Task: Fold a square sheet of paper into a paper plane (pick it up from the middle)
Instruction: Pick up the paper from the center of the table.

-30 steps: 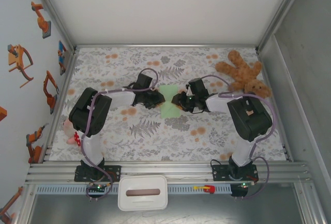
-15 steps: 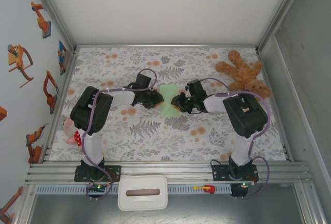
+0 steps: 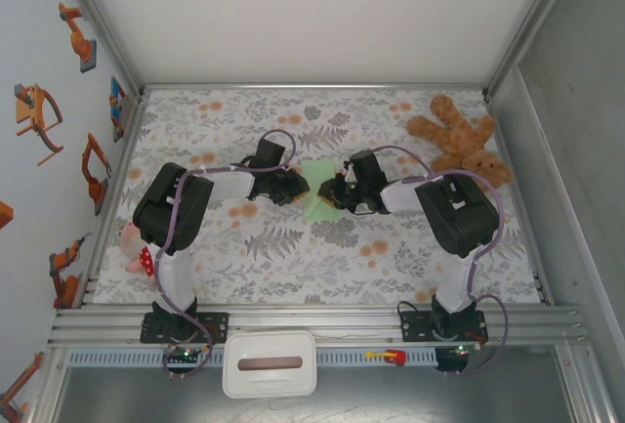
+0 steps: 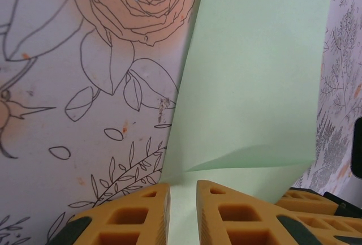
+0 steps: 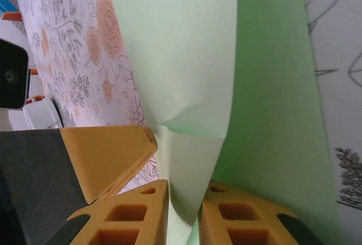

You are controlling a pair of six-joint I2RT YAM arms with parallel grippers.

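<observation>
mint-green sheet of paper (image 3: 317,189) lies mid-table on the flowered cloth (image 3: 293,259), partly folded and lifted. left gripper (image 4: 182,188) is part open at one edge, right gripper (image 5: 184,194) is closing on the opposite edge. brown teddy bear (image 3: 459,140) sits well apart.

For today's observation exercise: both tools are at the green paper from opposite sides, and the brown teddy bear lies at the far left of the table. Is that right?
No. The top external view shows the brown teddy bear at the far right of the table, not the far left. The left tool and right tool are at the green paper from opposite sides.
</observation>
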